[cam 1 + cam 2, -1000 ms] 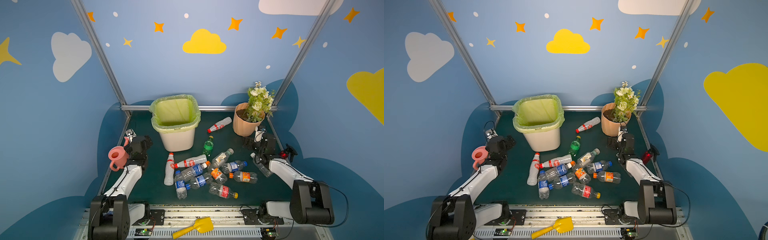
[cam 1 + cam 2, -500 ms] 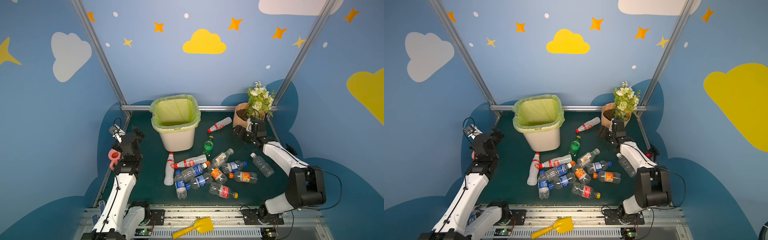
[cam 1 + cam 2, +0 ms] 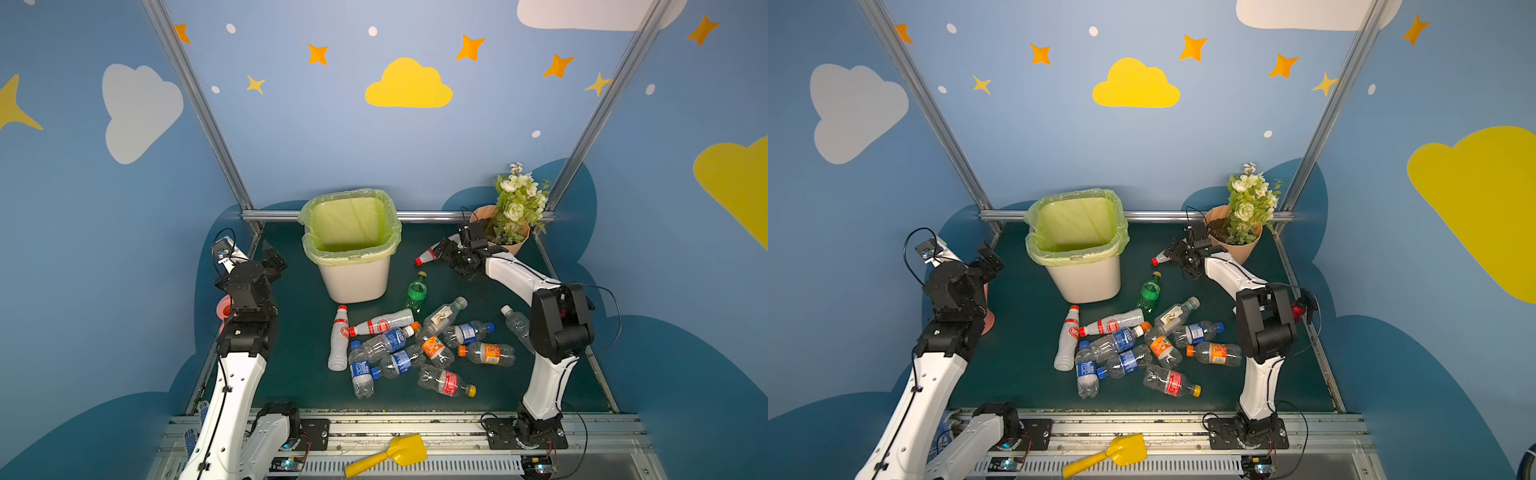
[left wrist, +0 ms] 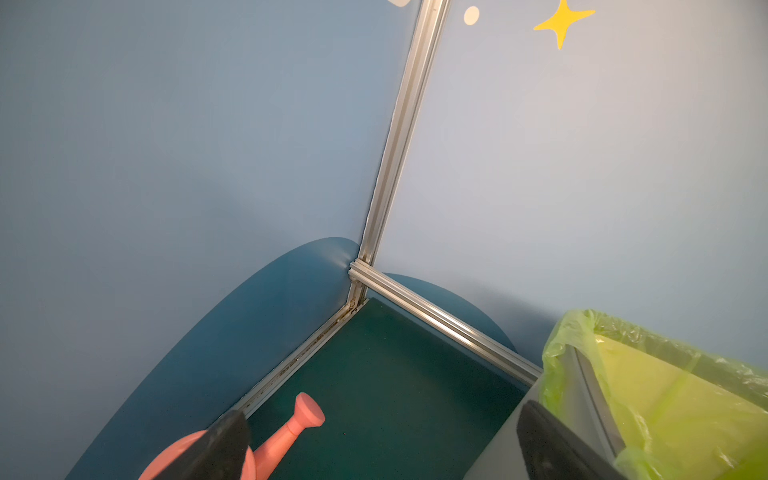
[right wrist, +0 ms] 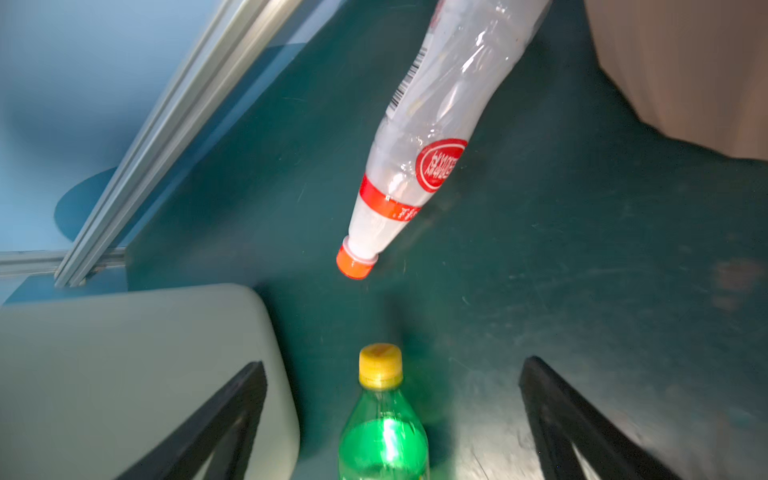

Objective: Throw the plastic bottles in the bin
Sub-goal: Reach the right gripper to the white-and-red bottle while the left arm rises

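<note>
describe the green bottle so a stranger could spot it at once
Find the off-white bin with the light-green liner at the back. In both top views the green bottle lies just right of it, between the bin and the heap of bottles. It is the only green one, yellow-capped; the rest are clear or white.

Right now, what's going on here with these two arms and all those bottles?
The job is to put the plastic bottles in the bin; no bottle shows inside it. The right gripper hangs open near the flower pot, by a white red-capped bottle and the green bottle, holding nothing. The left gripper is open and empty, raised left of the bin near the pink watering can. Most bottles lie heaped on the mat.
</note>
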You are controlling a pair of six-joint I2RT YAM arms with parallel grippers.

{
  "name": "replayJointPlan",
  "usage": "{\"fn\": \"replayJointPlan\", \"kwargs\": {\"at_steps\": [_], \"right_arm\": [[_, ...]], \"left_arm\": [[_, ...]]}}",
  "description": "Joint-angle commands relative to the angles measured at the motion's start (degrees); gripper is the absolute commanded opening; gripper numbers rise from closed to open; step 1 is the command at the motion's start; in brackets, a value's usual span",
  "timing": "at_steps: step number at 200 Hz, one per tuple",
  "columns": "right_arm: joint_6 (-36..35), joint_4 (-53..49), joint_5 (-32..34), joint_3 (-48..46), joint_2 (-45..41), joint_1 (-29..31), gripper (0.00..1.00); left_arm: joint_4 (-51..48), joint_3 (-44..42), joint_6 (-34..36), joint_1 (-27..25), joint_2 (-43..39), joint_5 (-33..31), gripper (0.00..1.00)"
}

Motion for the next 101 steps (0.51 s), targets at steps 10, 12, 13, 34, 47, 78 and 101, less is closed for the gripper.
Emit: {"fn": "replayJointPlan", "kwargs": {"at_steps": [10, 12, 13, 34, 47, 78, 101], "right_arm": [[2.0, -6.2, 2.7, 8.5, 6.4, 0.1, 0.95], [2.0, -6.5, 2.7, 8.8, 6.5, 0.1, 0.95], [2.0, -6.9, 2.6, 9.4, 7.1, 0.1, 0.95], [2.2, -10.6, 3.0, 14.8, 11.4, 0.1, 0.95], [2.4, -12.1, 3.4, 17.3, 13.3, 0.0, 0.95], [2.7, -15.1, 3.4, 22.3, 17.2, -0.6, 0.95], [2.7, -17.4, 3.4, 25.8, 19.9, -1.1, 0.95]], "left_arm": [[-1.8, 1.8, 4.2, 0.0, 0.6, 3.7, 1.0], [-1.8, 1.9, 4.3, 0.0, 0.7, 3.9, 1.0], [-1.9, 1.9, 4.4, 0.0, 0.8, 3.9, 1.0], [-2.9, 2.7, 5.3, 0.0, 1.4, 5.2, 1.0], [-3.0, 2.7, 5.9, 0.0, 1.4, 5.8, 1.0], [-0.7, 1.5, 7.2, 0.0, 1.6, 6.8, 1.0], [-0.1, 1.0, 7.2, 0.0, 1.5, 7.2, 1.0]]}}
